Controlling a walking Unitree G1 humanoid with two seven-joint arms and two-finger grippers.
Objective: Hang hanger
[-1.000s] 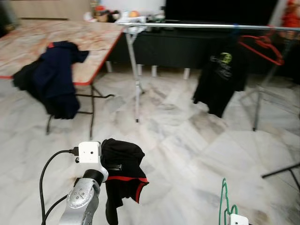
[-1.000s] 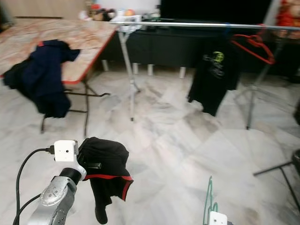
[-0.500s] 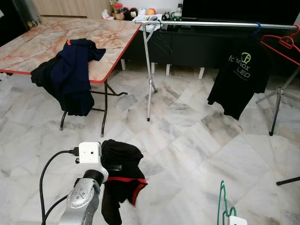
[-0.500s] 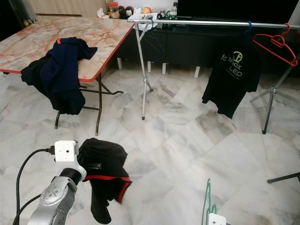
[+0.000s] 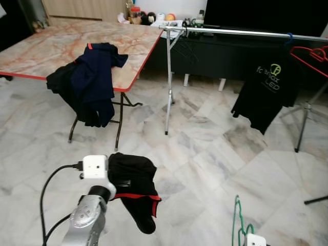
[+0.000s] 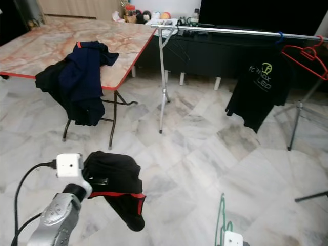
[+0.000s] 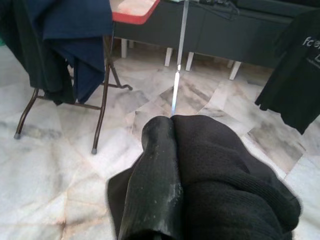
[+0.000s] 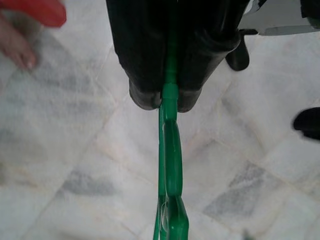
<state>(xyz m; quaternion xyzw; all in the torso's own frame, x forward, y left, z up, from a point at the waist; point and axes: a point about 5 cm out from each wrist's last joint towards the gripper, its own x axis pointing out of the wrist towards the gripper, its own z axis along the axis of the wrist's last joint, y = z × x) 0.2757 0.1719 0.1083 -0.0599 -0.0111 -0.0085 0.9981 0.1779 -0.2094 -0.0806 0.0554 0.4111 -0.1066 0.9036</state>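
My left gripper is shut on a black garment with red trim, which drapes over its fingers and hangs low in front of me. At the lower right, my right gripper is shut on the neck of a green hanger, whose top pokes up above the wrist. Ahead stands a clothes rack with a silver rail. A black T-shirt with a green logo and a red hanger hang on the rail's right part.
A marble-topped folding table stands at the left with navy clothes draped over its edge. A dark cabinet lies behind the rack. A black stand leg crosses the floor at the right. A person's foot is near my right gripper.
The head camera has steadied and shifted, so the rack and table sit a little further right. The garment's hanging end has swung. Both grips are unchanged.
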